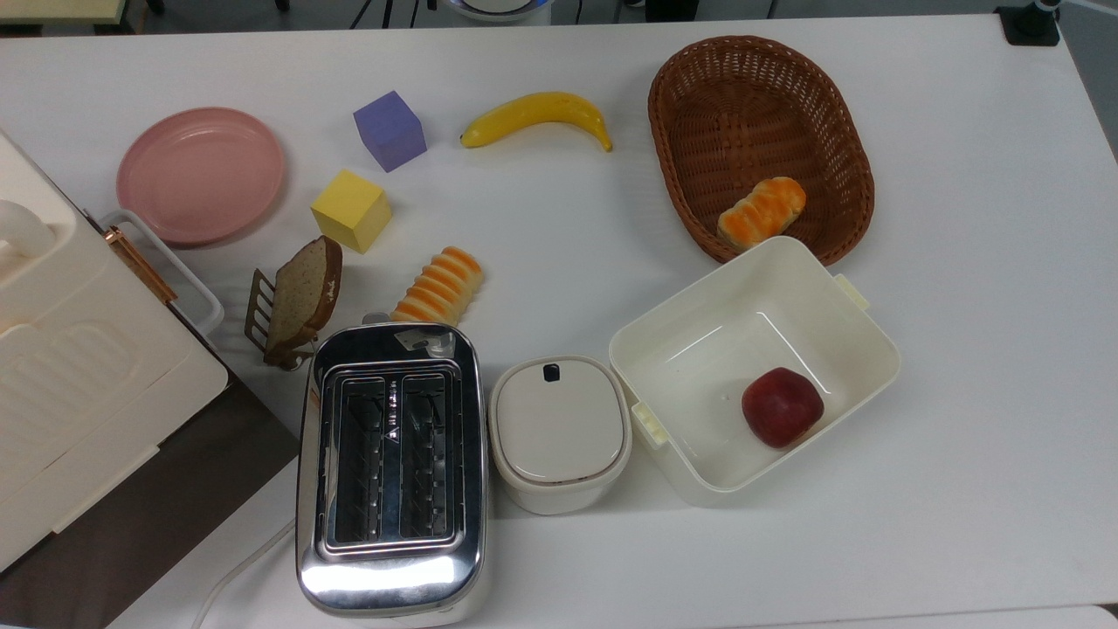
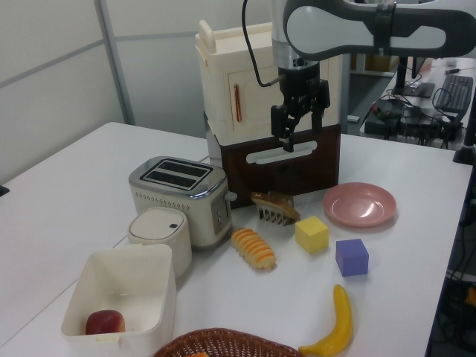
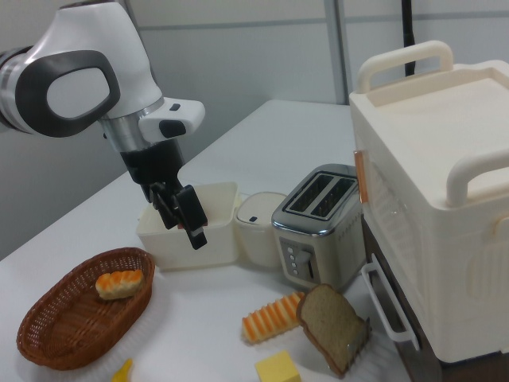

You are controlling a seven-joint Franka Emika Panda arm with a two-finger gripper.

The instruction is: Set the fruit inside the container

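While the end effector (image 2: pixel 291 125) hangs high above the counter (image 1: pixel 541 227) with its fingers wide open and nothing between them, the banana (image 1: pixel 537 118) lies untouched on the bare surface, so the pick looks not yet begun. Taking the banana as the landmark: in the top view the purple cube (image 1: pixel 389 130) sits just to its left, the wicker basket (image 1: pixel 758 144) just to its right with one striped roll (image 1: pixel 761 210) inside, and the yellow cube (image 1: pixel 351 210) lies below and left of it. The cream-white tub (image 1: pixel 753 371), well below and right of the banana, stands open with its mouth upward, ready to receive; a dark red apple (image 1: pixel 782 406) already rests in one corner, leaving most of the floor free. Farther from the banana stand the toaster (image 1: pixel 390 467), the small lidded box (image 1: pixel 560 431) and a pink plate (image 1: pixel 202 174). The counter is plain white, and an office desk with a keyboard (image 2: pixel 455 83) shows beyond it.
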